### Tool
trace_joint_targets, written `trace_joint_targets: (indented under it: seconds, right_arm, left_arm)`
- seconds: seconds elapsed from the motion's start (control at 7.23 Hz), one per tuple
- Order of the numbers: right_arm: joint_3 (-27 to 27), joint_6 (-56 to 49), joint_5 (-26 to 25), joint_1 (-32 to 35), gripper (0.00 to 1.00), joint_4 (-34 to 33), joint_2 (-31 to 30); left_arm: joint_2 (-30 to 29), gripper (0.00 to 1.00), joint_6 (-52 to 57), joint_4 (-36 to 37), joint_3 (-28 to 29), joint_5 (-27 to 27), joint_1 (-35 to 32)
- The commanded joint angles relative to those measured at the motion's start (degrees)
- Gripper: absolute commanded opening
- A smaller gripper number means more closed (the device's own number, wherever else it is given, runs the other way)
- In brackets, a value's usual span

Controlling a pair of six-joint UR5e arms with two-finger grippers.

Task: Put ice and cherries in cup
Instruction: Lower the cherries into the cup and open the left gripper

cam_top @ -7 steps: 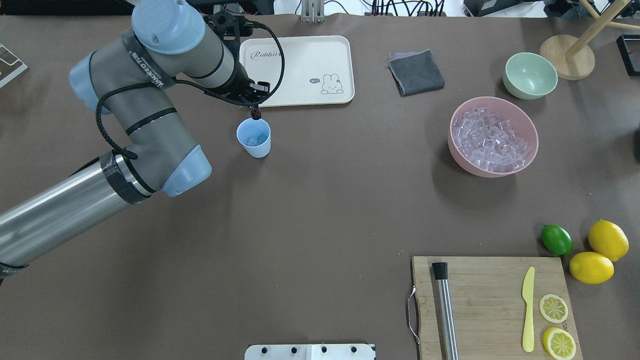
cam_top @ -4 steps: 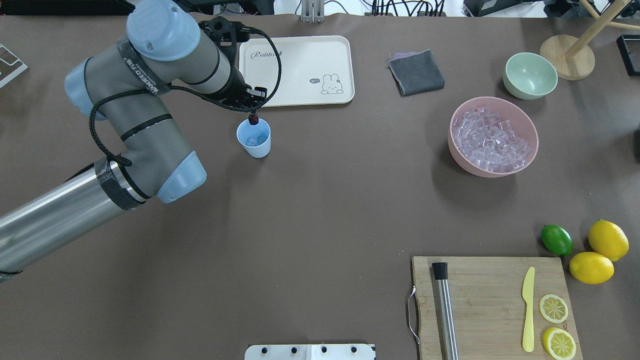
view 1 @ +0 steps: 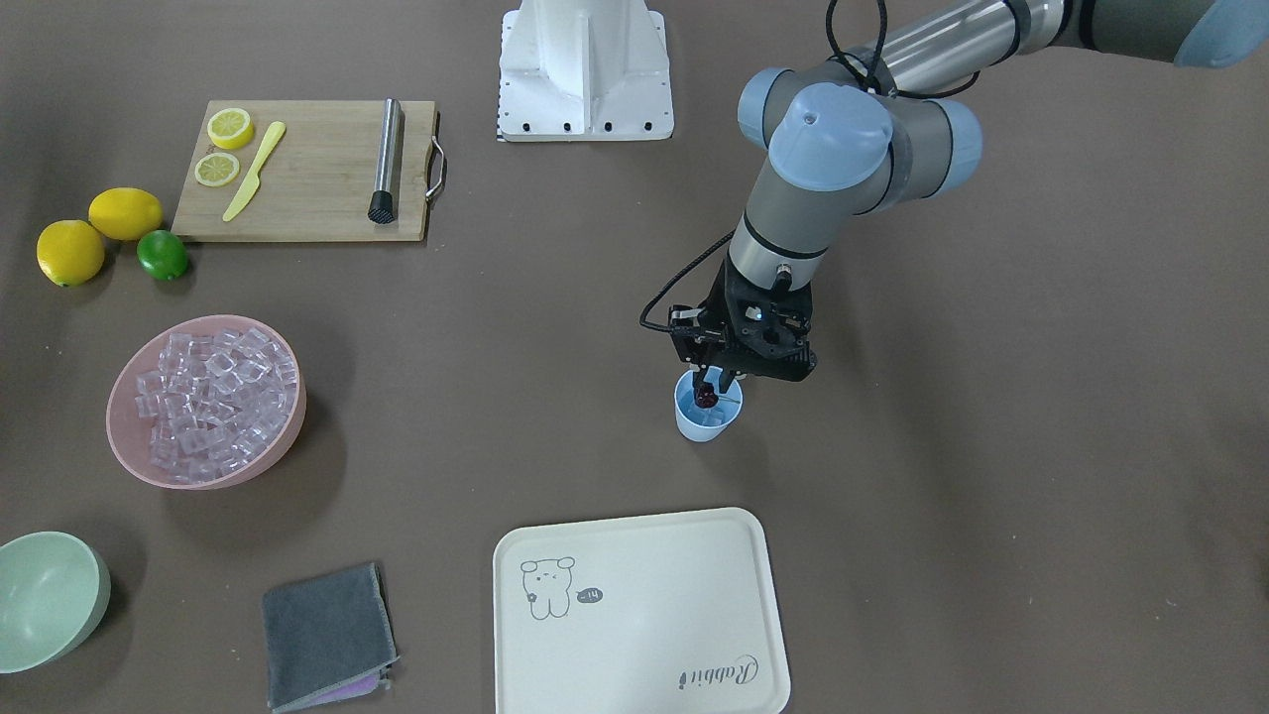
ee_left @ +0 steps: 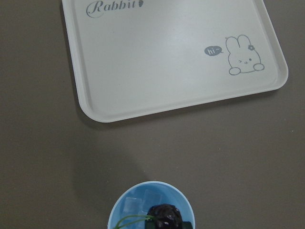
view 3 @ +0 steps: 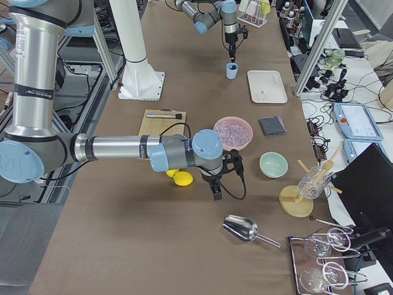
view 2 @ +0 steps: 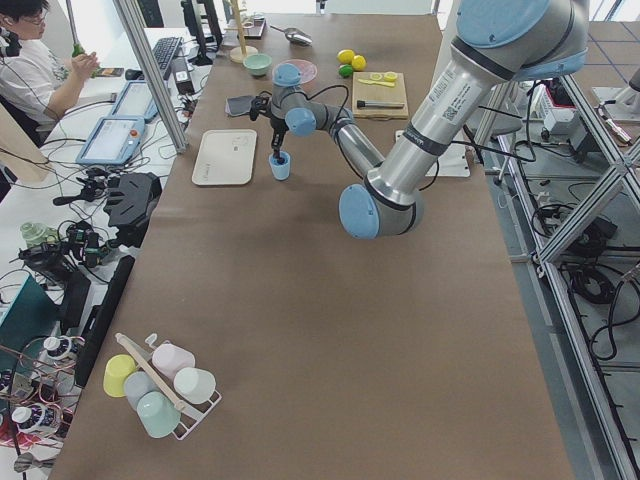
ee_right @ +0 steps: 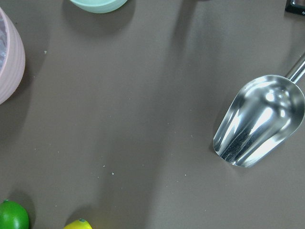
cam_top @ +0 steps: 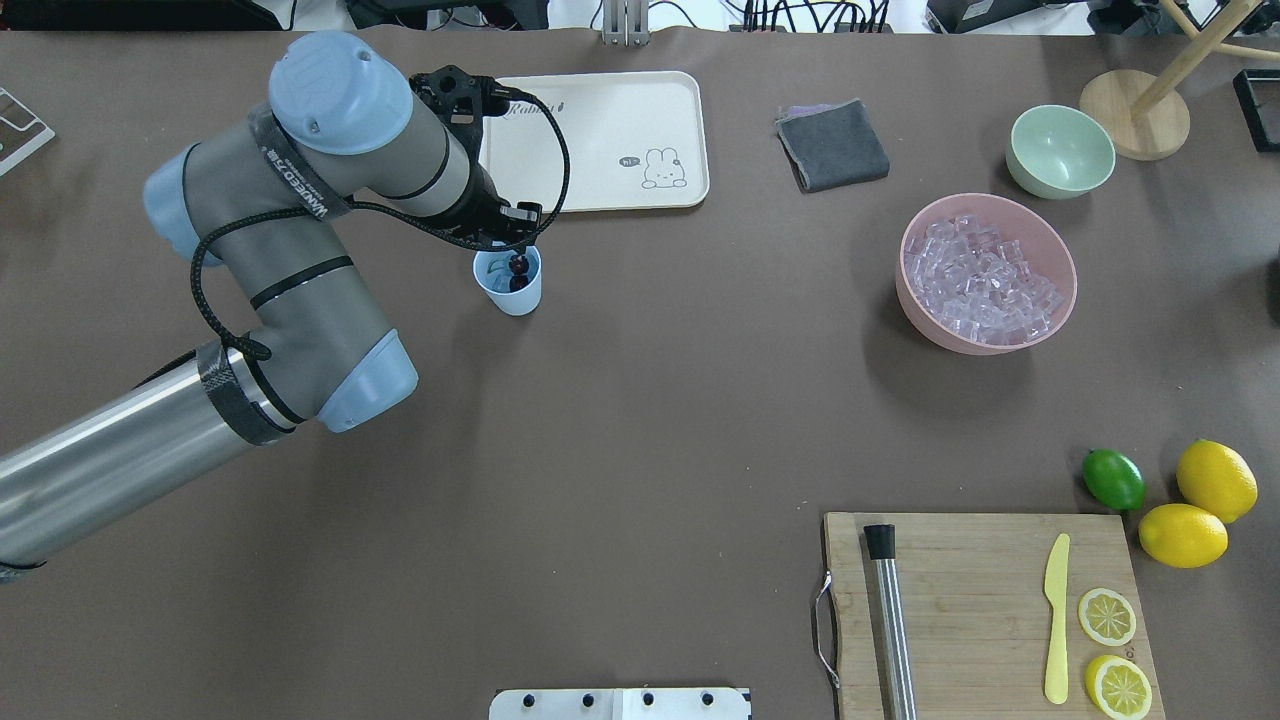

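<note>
Change: a second ago the cherries (cam_top: 519, 268) hung at the far rim of the cup (cam_top: 512, 298), on the side of the tray (cam_top: 600, 140); the left claw (cam_top: 516, 250) has since come across and down, so the fruit now sits inside the cup's mouth
Left claw: its fingers are still close together but, as far as I can judge, opening to let go of the cherries; the fruit hangs just under the tips in the front view, and a green stem curls across the opening in the wrist view
Cup contents: a few pieces of ice (ee_left: 136, 202) already lie at the bottom, under the fruit; the rest of the cubes fill the pink bowl (cam_top: 918, 300), well apart on the robot's right
Meaning for the task: the ice part looks done; only letting go of the cherries seems left, and a release from here should drop them onto the cubes
Right claw (view 3: 217, 195): seen only in the side view, over the surface (cam_top: 650, 400) near a metal scoop (ee_right: 259, 121) and a lime (ee_right: 12, 215); I cannot tell whether it is open or closed
Edges: the fingertips stand about level with the rim and close to the cup's wall; a light cup could tip if the claw drifts sideways
Open room: the tray lies just beyond the cup, apart from it; bare surface on the near side and toward the robot's right; straight up looks free for the retreat
</note>
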Motion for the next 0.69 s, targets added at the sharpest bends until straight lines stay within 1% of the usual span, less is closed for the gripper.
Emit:
trace_joint_targets:
  seconds: [0.0,0.14,0.28,0.42,0.55]
  right_arm:
    - [0.06,-0.16,0.00,0.00,0.98,0.00,-0.46]
    - [-0.11,-0.34,0.00,0.00,0.98,0.00,-0.46]
    - [-0.11,-0.08,-0.18,0.00,0.98,0.00,-0.28]
    - [-0.03,-0.08,-0.09,0.00,0.98,0.00,-0.28]
    - [-0.11,-0.08,-0.09,0.00,0.98,0.00,-0.28]
  left_arm:
    - [0.06,0.97,0.06,0.45,-1.10,-0.04,-0.48]
    - [1.89,0.97,1.11,0.80,-1.89,-3.78,-4.74]
    - [4.26,0.97,6.51,0.98,-3.20,-10.00,-10.53]
    - [9.50,0.97,11.53,0.98,-5.22,-16.59,-17.38]
    - [13.12,0.97,20.71,2.11,-4.63,-22.31,-24.67]
